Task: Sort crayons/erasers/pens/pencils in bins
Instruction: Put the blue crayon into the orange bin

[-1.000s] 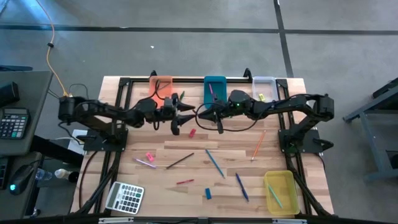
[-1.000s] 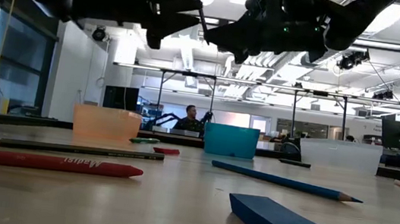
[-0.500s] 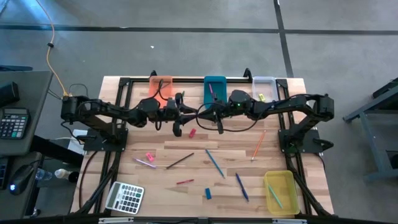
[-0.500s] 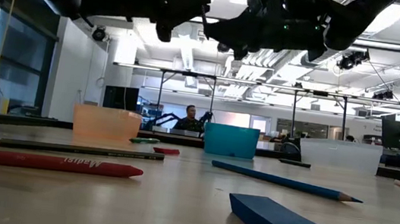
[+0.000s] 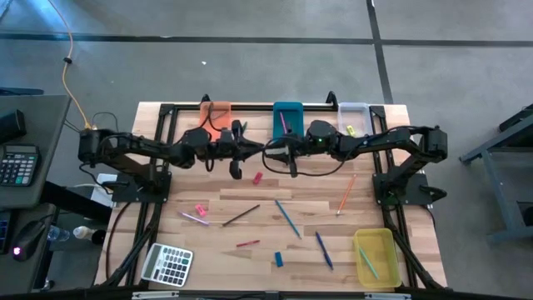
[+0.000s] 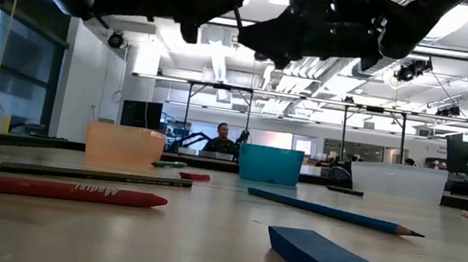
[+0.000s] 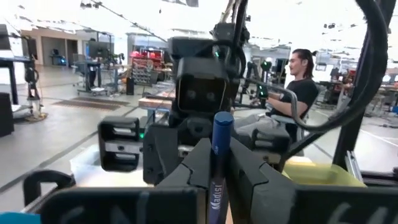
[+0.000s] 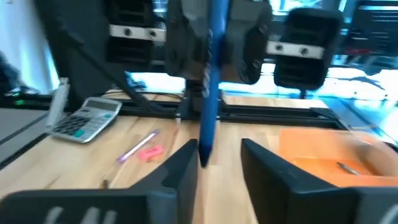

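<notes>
Holding a blue pen upright, my left gripper is clamped on it above the table's far middle, between the orange bin and teal bin. My right gripper meets it tip to tip, fingers spread apart either side of the pen without touching.

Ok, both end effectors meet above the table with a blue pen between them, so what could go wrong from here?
1. Only the left end effector is shut on the slim blue pen, so it may pivot or slip and drop onto the table.
2. The right end effector stands open with a finger on either side of the pen. Backing off at an angle could knock it loose.
3. The two arms are nose to nose, so a small misstep may bump them.
</notes>
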